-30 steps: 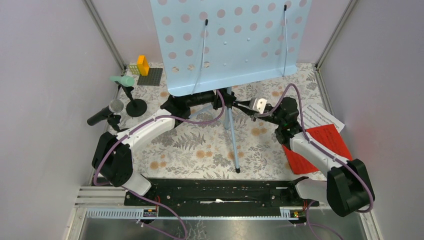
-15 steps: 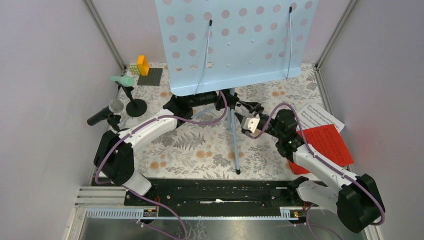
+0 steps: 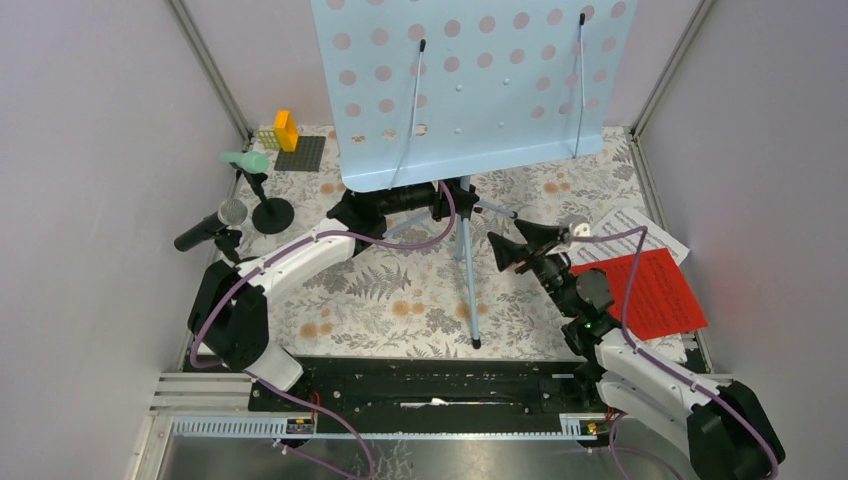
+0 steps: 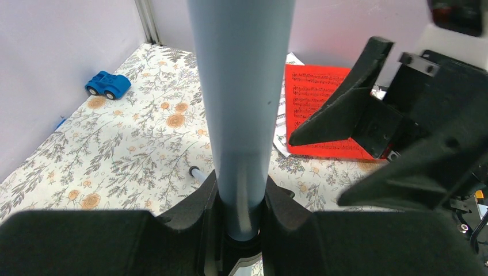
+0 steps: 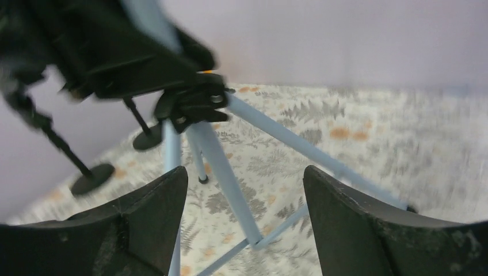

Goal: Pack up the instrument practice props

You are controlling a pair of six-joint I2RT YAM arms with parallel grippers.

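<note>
The pale blue perforated sheet-music rack (image 3: 470, 90) stands upright on its tripod legs (image 3: 466, 280) at the back centre. My left gripper (image 3: 445, 198) is shut on the stand's pole (image 4: 241, 115) just under the rack. To the right of the tripod, my right gripper (image 3: 520, 243) is open and holds nothing; the legs (image 5: 224, 172) show between its fingers (image 5: 357, 218). The red music sheet (image 3: 650, 290) overlaps the white one (image 3: 630, 225) at the right. At the left, a mint-green microphone (image 3: 245, 160) and a black microphone (image 3: 205, 232) sit on round-based holders (image 3: 272, 215).
Yellow and orange bricks (image 3: 285, 130) with a grey plate (image 3: 300, 153) lie at the back left. A small blue toy car (image 4: 107, 84) shows only in the left wrist view, on the floral cloth near a wall. Walls close in both sides.
My right gripper has opened, let go near the tripod hub and drawn back toward the near right. The rack shifted slightly right earlier; the left grip is unchanged.
</note>
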